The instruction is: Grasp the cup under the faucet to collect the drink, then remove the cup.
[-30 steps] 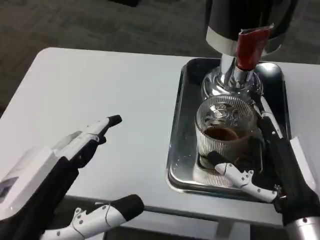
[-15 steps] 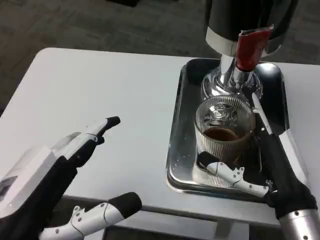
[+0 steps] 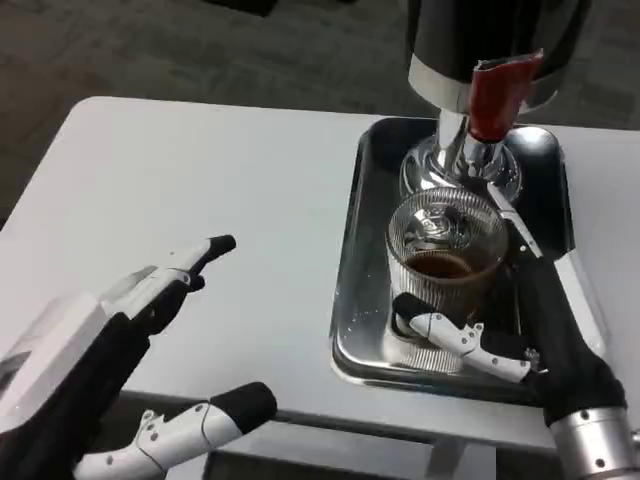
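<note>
A ribbed clear glass cup (image 3: 446, 255) with brown drink in its lower part stands on the metal tray (image 3: 352, 250), just in front of the faucet. The faucet has a red lever (image 3: 493, 95) on a dark dispenser (image 3: 490, 35) with a chrome base (image 3: 458, 165). My right hand (image 3: 510, 320) wraps the cup: its thumb lies across the cup's front base and fingers run up the cup's right side. Over the table's near left, my left hand (image 3: 130, 330) hovers open with fingers spread, holding nothing.
The white table (image 3: 200, 180) stretches wide to the left of the tray. The tray's raised rim surrounds the cup and faucet base. The table's front edge runs close below both hands.
My right hand has slid slightly left and closer around the cup's base. The cup stays in front of the faucet. The left hand has barely moved.
</note>
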